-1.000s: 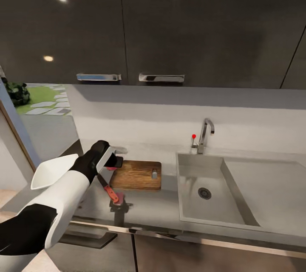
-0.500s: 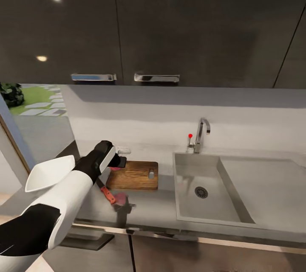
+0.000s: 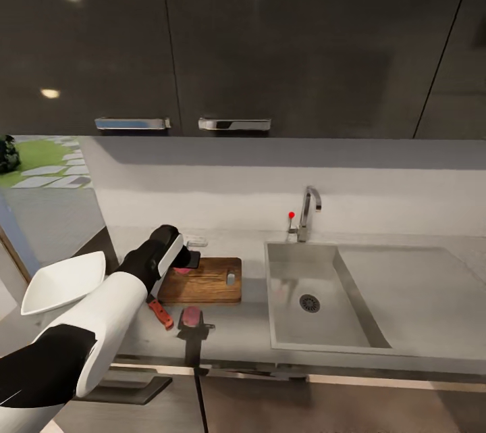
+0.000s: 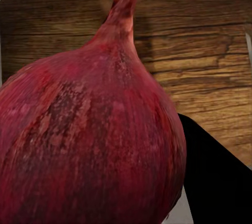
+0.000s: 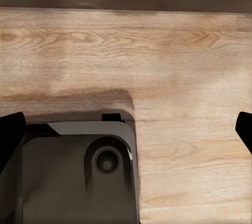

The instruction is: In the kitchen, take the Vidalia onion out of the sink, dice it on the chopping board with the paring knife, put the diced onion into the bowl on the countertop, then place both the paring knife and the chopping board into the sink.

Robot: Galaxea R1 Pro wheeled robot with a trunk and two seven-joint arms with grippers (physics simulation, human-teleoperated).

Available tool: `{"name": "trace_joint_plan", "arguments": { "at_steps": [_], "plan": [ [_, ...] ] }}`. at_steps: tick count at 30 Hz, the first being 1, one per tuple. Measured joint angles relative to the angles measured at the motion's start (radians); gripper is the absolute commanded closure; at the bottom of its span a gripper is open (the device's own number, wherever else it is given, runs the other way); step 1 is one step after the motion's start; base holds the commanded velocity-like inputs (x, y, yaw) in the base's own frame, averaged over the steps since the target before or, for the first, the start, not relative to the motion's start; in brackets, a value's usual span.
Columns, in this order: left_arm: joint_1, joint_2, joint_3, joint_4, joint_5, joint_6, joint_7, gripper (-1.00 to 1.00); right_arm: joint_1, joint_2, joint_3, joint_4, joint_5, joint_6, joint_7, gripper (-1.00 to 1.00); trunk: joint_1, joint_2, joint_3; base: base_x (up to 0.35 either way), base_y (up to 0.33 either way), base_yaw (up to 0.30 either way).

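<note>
Sitting at the far left of the glossy grey table (image 3: 243,335), the shallow white square bowl (image 3: 62,282) has nothing visible in it. Just right of it, the white-and-black left arm reaches forward, and its left end effector (image 3: 183,262) is clamped on the dark red, pointed-topped onion (image 4: 92,145). In the left wrist view the bulb sits between the dark fingers (image 4: 215,182) directly above the wood grain; whether it touches the wood cannot be told. In the head view the onion shows as a small reddish patch at the left end of the rectangular brown wooden chopping board (image 3: 206,281), whose pale grey slot hole lies at its right end. Nearer than the board, partly hidden by the arm, lies the slim red-handled paring knife (image 3: 160,313) on the table, and a reddish reflection glows beside it. Further right, the rectangular stainless-steel sink (image 3: 317,345) holds nothing but its round drain (image 3: 309,302), with the curved chrome tap (image 3: 307,210) and red-tipped lever behind. The flat drainboard extends to the right. In the right wrist view the right end effector (image 5: 126,129) stands spread wide over pale wooden flooring (image 5: 184,66) and a dark part of the robot's body.
</note>
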Motion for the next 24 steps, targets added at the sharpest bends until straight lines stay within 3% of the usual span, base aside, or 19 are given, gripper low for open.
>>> {"name": "trace_joint_plan", "arguments": {
  "at_steps": [24],
  "plan": [
    [0.0, -0.011, 0.0, 0.016, 0.0, -0.002, 0.0, 1.0, 0.0, 0.0, -0.001, 0.0, 0.0, 0.0, 0.0, -1.0, 0.0, 0.0, -0.011, 0.0, 0.0, 0.0]
  ]
}}
